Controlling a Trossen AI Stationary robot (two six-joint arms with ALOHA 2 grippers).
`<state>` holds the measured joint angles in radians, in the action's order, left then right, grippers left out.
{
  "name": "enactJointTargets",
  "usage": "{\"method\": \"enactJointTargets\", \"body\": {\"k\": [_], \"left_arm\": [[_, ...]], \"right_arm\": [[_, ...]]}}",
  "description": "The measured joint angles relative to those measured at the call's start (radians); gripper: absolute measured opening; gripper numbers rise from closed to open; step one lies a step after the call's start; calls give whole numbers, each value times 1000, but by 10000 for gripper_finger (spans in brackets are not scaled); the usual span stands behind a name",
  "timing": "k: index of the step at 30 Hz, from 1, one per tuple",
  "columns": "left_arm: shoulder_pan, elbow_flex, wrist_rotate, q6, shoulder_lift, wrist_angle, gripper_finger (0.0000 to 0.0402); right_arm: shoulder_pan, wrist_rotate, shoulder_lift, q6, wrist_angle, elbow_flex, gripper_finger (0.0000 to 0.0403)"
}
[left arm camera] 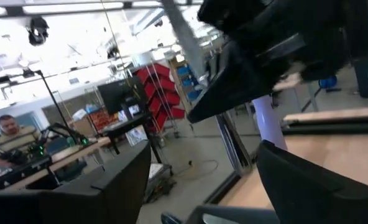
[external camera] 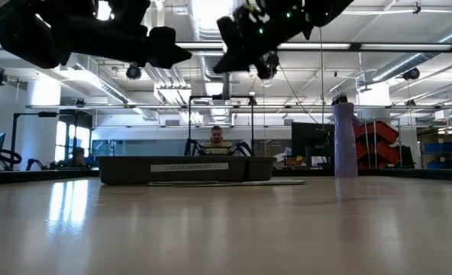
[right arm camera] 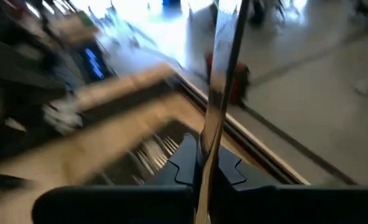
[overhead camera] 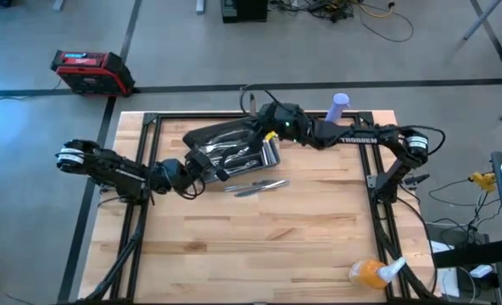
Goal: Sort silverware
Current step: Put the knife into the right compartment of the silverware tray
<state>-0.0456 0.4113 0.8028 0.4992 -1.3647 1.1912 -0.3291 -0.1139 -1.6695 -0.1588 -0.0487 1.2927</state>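
Fingers of the right gripper [right arm camera: 204,163] were clamped on one slim, shiny silver-coloured metal piece of silverware [right arm camera: 224,74], which stood up from between them like a narrow polished blade; whether knife or handle, could not tell. The high view put that gripper above the dark grey compartmented tray [overhead camera: 213,137], near the desk's far edge, where more bright silverware lay in the compartments. A few loose pieces [overhead camera: 255,187] lay on the bare pale wooden desk [overhead camera: 259,246] just beside the tray's near side. The left gripper [overhead camera: 202,163] sat at the tray's near left corner, fingers set wide apart with nothing between them.

Judged step: carrying a picked piece to its compartment. The next move would call for lining the piece up lengthwise with matching ones and lowering before letting go; smooth metal could slip or clatter.

A lavender plastic bottle [overhead camera: 339,106] stood at the far edge, right of the tray.
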Motion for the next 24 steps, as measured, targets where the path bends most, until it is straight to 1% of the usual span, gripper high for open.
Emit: {"method": "enactJointTargets", "body": {"k": [2,4,8,10,12,15,20,22,24], "left_arm": [[0,-1,0,-31,0,-29,258],[0,-2,0,-57,-1,-55,249],[0,-2,0,-87,-1,-84,234],[0,-2,0,-90,-1,-92,226],[0,-2,0,-96,-1,-101,219],[0,-2,0,-107,-1,-137,208],[0,-2,0,-127,-1,-183,196],[0,-2,0,-127,-1,-182,193],[0,-3,0,-126,-1,-182,190]], "right_arm": [[-42,11,-15,-13,89,5,3],[-82,52,-40,-56,166,5,2],[-142,222,-113,-165,239,5,2],[-154,285,-158,-200,253,5,1],[-160,304,-195,-237,271,5,1],[-163,305,-228,-270,328,5,1],[-162,305,-242,-338,398,6,1],[-162,314,-242,-316,407,7,2],[-162,327,-237,-285,427,7,14]]}}
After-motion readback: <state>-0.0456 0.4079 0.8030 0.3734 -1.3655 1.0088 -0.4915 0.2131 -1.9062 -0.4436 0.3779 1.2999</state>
